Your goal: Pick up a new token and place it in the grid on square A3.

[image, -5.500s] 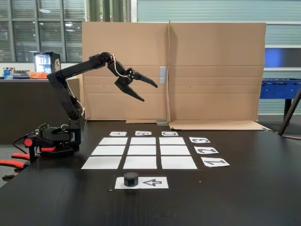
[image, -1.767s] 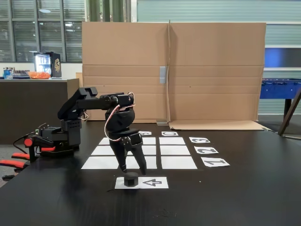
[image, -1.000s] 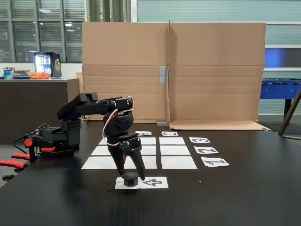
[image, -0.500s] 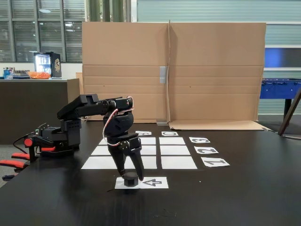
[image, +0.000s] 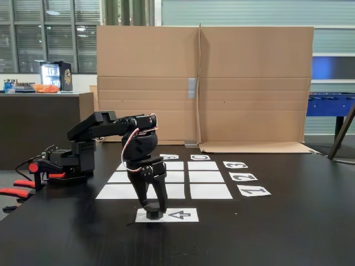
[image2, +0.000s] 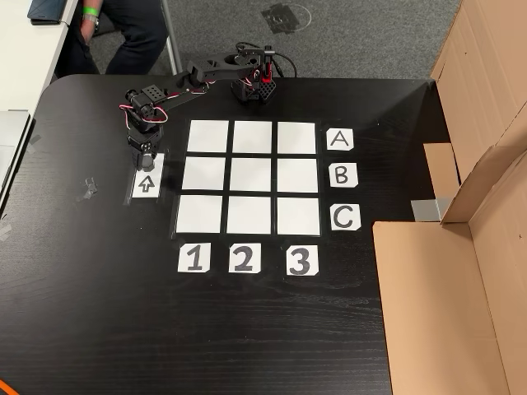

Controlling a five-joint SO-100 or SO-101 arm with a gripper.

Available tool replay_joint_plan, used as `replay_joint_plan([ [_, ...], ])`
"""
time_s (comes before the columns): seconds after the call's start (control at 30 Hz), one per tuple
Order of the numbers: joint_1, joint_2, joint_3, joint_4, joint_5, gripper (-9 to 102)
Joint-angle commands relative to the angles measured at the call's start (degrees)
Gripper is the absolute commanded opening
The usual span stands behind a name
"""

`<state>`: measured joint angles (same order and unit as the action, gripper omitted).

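The token [image: 153, 211] is mostly hiding behind the hand [image: 153, 206] in the fixed view, only its lower dark body peeking out btwn the fingertips; in the other view it can be made out from above as a dark shape at the fingertips. The two fingers are pointing straight down w/ tips sitting either side of the token, a narrow gap showing btwn them higher up; whether the pads are actually pressing it is too small to tell, so the grip state is unclear. The token is sitting on the white arrow-marked strip [image: 178, 215], at the end the arrowhead points to, just outside the grid [image2: 250, 177]. Square A3 [image2: 296, 137], the corner cell next to label A [image2: 339, 140] and in line w/ label 3 [image2: 300, 261], is lying bare. The arm is reaching out from its base [image2: 254, 85] at the counter [image2: 99, 313] edge, upper links running roughly level, wrist bending sharply down. A person's legs [image2: 123, 29] are partly cut off at the top edge.
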<state>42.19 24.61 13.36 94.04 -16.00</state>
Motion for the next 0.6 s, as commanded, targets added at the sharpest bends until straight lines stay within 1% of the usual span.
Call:
replay_joint_plan([
  [0.0,-0.18,0.35,-1.93,0.26,-0.53,17],
  [0.37,0.00,0.09,-2.90,0.26,-0.53,15],
  [0.57,0.18,0.09,-6.24,2.81,-0.53,15],
])
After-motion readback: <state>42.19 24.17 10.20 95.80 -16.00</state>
